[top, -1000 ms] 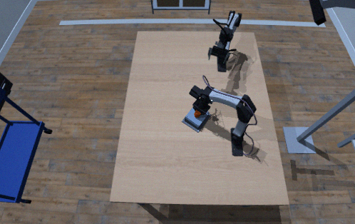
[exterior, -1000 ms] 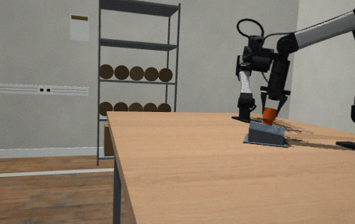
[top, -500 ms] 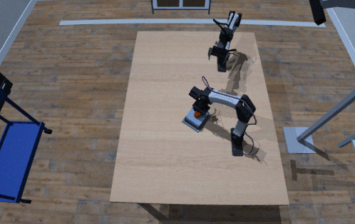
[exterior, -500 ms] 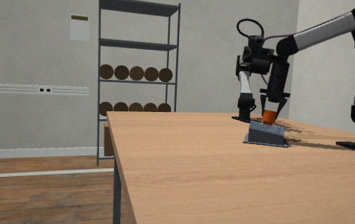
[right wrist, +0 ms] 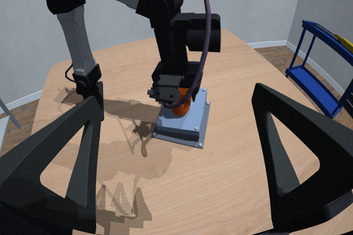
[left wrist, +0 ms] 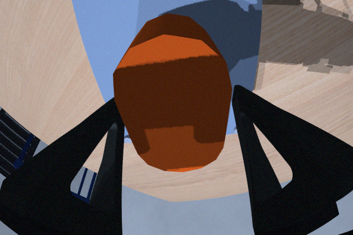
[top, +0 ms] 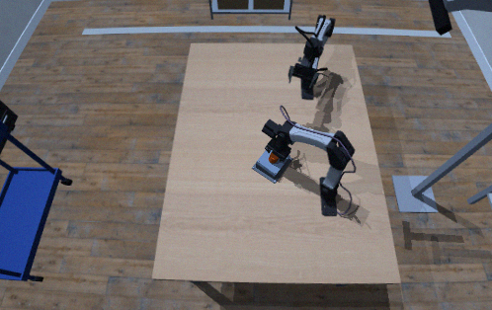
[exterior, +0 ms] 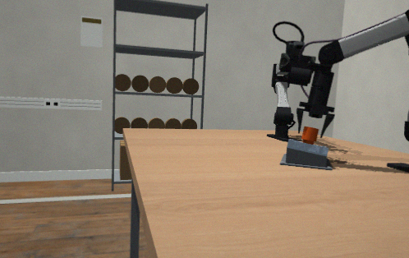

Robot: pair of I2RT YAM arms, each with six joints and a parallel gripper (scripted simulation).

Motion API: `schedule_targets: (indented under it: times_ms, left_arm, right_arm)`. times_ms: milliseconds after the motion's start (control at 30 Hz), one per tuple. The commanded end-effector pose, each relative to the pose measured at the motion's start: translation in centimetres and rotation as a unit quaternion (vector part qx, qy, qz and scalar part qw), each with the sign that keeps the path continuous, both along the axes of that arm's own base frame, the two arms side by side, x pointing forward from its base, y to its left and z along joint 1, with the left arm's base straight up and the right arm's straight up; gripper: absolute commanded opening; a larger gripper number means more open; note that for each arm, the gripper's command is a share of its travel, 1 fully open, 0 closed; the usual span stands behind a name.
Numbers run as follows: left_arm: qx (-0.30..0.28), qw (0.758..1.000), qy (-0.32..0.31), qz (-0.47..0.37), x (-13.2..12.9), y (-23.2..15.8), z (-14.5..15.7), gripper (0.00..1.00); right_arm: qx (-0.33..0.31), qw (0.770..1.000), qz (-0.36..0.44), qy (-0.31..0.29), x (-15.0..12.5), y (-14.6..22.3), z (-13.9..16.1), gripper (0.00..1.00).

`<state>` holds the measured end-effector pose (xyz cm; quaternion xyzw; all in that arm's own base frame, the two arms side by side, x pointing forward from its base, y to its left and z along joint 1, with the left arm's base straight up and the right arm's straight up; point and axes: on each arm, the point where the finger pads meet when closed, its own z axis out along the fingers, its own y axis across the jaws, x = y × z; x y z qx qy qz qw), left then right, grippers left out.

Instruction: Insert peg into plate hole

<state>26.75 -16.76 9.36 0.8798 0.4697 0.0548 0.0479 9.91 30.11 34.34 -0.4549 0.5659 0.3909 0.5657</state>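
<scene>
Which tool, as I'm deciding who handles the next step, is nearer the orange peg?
Left. The left tool is open, its fingers on either side of the orange peg; the right tool hangs open, well away from it.
</scene>
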Motion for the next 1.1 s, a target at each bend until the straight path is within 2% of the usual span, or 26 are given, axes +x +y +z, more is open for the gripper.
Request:
schedule_targets:
  times_ms: [0,167,267,400,1067]
  left_arm:
    - [-0.019,0.999,-0.036,0.003,0.2,-0.3,3.8,0.71]
    - [-0.022,0.999,-0.042,0.003,0.2,-0.4,5.1,0.71]
    - [-0.014,1.0,-0.021,0.001,0.0,-0.3,5.2,0.71]
    - [-0.008,1.0,-0.005,0.0,-0.3,-0.1,4.5,0.71]
    - [-0.009,1.0,-0.008,-0.001,-0.2,-0.2,4.5,0.71]
  right_arm:
    - [0.014,1.0,-0.004,-0.007,0.1,-0.3,1.2,1.0]
    - [0.014,1.0,-0.004,-0.007,0.1,-0.3,1.2,1.0]
    - [0.014,1.0,-0.004,-0.007,0.1,-0.3,1.2,1.0]
    - [0.014,1.0,-0.004,-0.007,0.1,-0.3,1.2,1.0]
    - [0.014,1.0,-0.004,-0.007,0.1,-0.3,1.2,1.0]
